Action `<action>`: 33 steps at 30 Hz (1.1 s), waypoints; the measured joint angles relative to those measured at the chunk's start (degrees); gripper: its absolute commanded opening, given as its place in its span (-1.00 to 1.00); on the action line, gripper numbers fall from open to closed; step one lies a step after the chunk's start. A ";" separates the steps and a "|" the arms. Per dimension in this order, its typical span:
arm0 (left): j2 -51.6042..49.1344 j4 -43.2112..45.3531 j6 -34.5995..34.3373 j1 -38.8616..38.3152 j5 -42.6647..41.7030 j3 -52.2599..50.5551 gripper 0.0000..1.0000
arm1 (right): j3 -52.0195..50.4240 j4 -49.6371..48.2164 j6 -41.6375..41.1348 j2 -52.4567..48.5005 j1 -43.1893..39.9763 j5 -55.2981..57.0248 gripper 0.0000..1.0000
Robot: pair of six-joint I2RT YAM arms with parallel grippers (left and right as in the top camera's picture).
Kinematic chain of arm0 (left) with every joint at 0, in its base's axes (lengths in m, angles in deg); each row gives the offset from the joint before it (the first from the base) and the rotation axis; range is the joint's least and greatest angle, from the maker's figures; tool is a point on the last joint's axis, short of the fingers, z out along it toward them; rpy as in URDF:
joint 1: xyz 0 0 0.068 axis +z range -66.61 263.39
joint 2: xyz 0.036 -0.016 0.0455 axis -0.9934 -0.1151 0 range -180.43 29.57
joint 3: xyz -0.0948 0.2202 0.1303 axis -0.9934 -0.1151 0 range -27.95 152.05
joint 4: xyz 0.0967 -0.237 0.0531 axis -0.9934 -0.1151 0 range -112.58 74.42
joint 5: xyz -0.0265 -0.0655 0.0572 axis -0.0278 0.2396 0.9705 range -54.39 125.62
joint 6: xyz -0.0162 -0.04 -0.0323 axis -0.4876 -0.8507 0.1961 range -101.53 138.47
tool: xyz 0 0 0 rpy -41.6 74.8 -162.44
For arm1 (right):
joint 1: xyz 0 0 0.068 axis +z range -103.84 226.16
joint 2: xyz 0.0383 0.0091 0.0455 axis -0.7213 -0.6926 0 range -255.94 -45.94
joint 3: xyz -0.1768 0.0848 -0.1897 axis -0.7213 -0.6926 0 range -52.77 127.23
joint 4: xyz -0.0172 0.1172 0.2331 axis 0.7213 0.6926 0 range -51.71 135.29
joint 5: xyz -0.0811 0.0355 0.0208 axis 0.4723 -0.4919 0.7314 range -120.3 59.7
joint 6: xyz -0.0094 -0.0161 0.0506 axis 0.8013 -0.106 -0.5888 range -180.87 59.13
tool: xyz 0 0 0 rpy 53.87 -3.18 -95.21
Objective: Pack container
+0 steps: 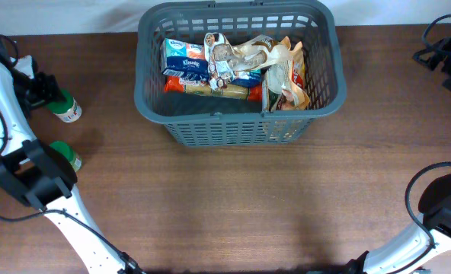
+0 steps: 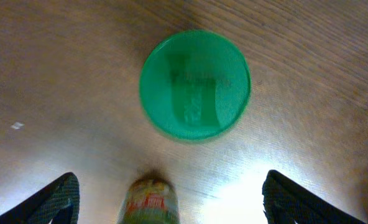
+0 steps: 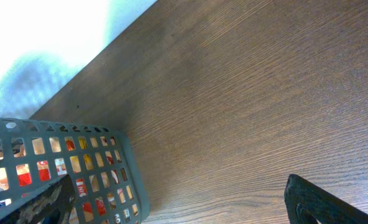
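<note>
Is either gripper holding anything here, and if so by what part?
Nothing is held. The left gripper is open, touching neither the near jar nor the far jar; the right gripper is open beside the basket.

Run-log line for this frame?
left gripper: open, over green lid | right gripper: open, beside basket | basket: holds groceries

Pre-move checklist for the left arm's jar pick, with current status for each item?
1. Left tool open: ok.
2. Green lid roughly centred ahead of it: ok.
3. Second jar clear of the grasp: cannot tell; it shows between the fingers, depth unclear.
4. Basket has bare floor along its near side: ok.
5. Right tool open, empty: ok.
</note>
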 measured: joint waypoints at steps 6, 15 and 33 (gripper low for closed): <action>-2.38 3.89 0.00 0.00 -1.11 -0.46 0.51 | 0.00 0.00 -0.02 0.00 0.00 0.00 0.98; -2.40 5.79 0.04 0.00 -3.52 -0.33 0.44 | 0.00 0.00 0.02 0.00 0.00 0.00 0.98; 5.64 16.61 0.04 -6.56 -4.76 29.49 0.62 | 0.00 0.00 0.00 0.00 0.00 0.00 0.98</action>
